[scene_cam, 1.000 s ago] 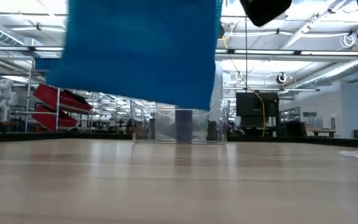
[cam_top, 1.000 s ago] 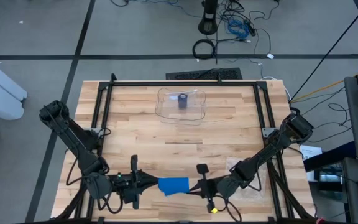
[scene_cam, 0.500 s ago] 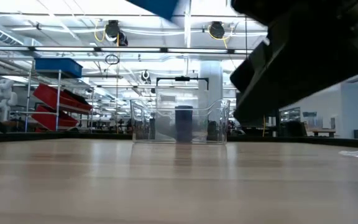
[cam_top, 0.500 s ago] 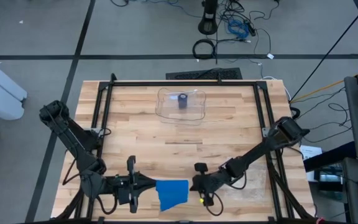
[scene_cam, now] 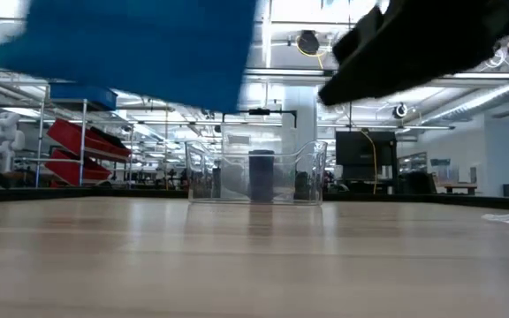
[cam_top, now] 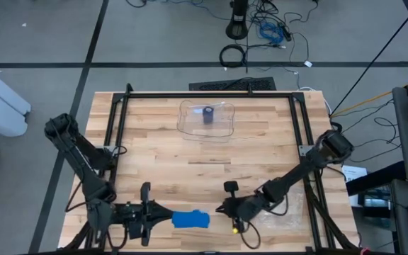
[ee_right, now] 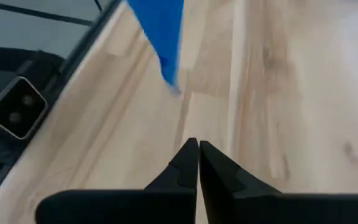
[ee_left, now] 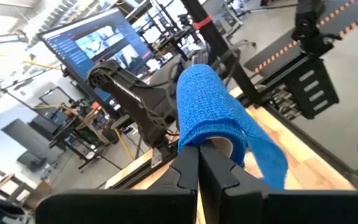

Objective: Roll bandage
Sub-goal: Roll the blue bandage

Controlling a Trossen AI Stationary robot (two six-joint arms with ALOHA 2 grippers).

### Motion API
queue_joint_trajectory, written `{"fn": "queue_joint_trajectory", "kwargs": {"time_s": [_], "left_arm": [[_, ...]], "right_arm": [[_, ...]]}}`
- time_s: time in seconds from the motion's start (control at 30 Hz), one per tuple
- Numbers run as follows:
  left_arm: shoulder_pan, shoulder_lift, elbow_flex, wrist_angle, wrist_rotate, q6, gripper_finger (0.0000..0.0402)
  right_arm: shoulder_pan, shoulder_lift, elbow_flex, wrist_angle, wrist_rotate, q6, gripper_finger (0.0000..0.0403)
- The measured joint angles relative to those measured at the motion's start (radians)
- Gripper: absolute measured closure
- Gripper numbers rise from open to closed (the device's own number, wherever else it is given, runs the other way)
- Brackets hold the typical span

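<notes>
Table [cam_top: 261, 142]: wood | left gripper [ee_left: 198, 163] clamps bandage [ee_left: 211, 115] | right gripper [ee_right: 198, 155] closed, empty | room: shelving [scene_cam: 78, 146]

The blue bandage [cam_top: 190, 219] is rolled into a short cylinder, a loose tail hanging, held above the surface's [cam_top: 211, 159] near edge.

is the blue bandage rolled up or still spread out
Mostly rolled: the blue bandage sits as a roll in the shut left hand, with a short loose tail hanging off it.

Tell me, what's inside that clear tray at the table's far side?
A single dark roll stands upright in the clear tray. Nothing else shows inside; what the roll is made of cannot be told.
</notes>
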Motion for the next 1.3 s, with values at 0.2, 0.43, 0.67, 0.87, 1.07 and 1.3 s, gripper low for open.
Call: {"fn": "queue_joint_trajectory", "kwargs": {"time_s": [0.2, 0.43, 0.67, 0.87, 1.07, 1.3], "left_arm": [[-0.012, -0.018, 0.000, -0.015, 0.000, -0.078, 0.0402], [0.021, -0.035, 0.000, -0.053, 0.001, -0.223, 0.0402], [0.064, -0.035, 0.000, -0.080, 0.042, -0.328, 0.0402], [0.072, -0.034, 0.000, -0.092, 0.054, -0.341, 0.0402], [0.072, -0.034, 0.000, -0.094, 0.054, -0.341, 0.0402], [0.071, -0.034, 0.000, -0.093, 0.078, -0.342, 0.0402]], "right_arm": [[0.080, -0.015, 0.000, 0.015, 0.260, -0.190, 0.0403], [0.132, 0.013, 0.000, 0.184, 0.309, -0.503, 0.0403], [0.133, 0.016, 0.000, 0.248, 0.430, -0.611, 0.0375], [0.149, 0.017, 0.000, 0.271, 0.445, -0.804, 0.0292], [0.148, 0.017, 0.000, 0.305, 0.476, -0.919, 0.0186], [0.137, 0.017, 0.000, 0.332, 0.504, -1.096, 0.0150]]}}
